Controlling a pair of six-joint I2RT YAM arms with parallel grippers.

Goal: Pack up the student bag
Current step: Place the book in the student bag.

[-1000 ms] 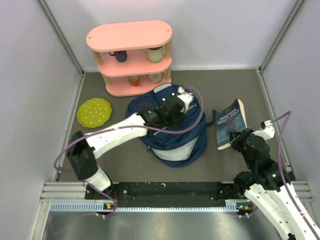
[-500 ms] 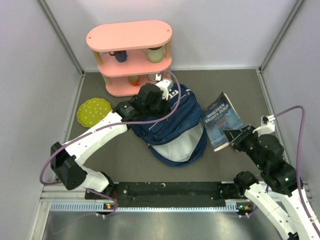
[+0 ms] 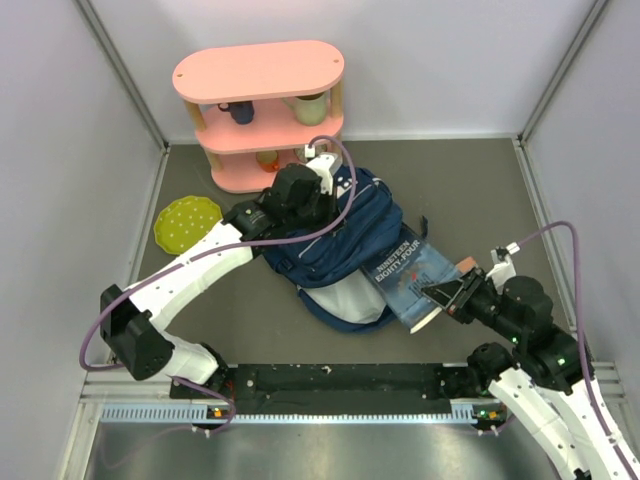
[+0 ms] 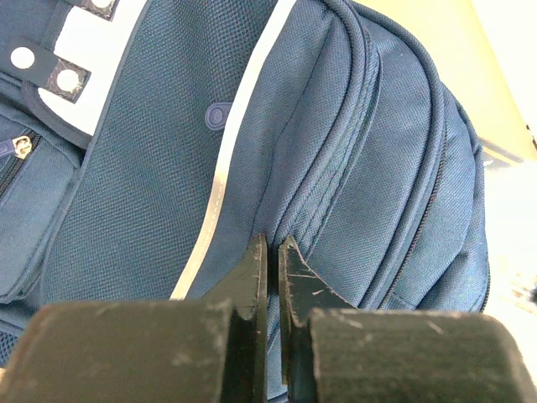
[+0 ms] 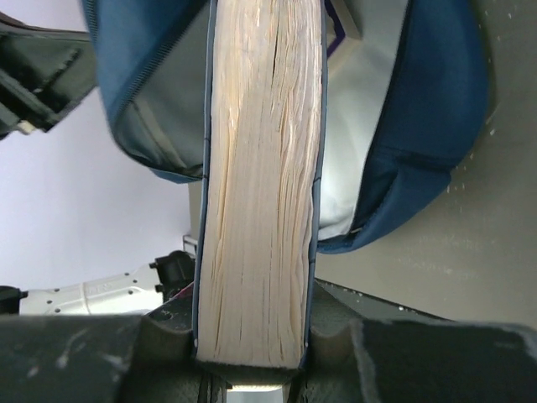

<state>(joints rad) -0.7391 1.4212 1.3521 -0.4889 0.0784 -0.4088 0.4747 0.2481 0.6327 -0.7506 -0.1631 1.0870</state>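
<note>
Right gripper (image 3: 450, 292): closed onto a thick paperback book (image 3: 405, 270), squeezing front and back covers at the near end. Holding it on edge in the wrist view, with the yellowed page block facing the lens and dark blue covers either side. From above, tilted with the blue cover up and white lettering reading Nineteen Eighty-Four. Far end overlapping the right side of the student bag (image 3: 340, 235), right at its open mouth.

Bag location: middle of the grey table (image 3: 470, 180), between the two arms, just in front of the pink shelf (image 3: 258, 72). Mouth gaping toward the near edge, with pale lining showing inside. Same lining visible past the book in the right wrist view, with navy fabric framing it on both sides.

Left gripper (image 3: 326, 176): reached across to the far end of the bag, next to the shelf. Pressed together with only a hairline slit between the fingers. Tips down on the navy fabric beside the zip ridges, close to the white stripe. Cannot tell whether any fabric or zip pull is caught in that slit. White patch with round studs at upper left of that wrist view.

Also around: green plate (image 3: 188, 223) left of the bag and apart from it, and mugs (image 3: 311, 108) on the shelf's two lower tiers.
</note>
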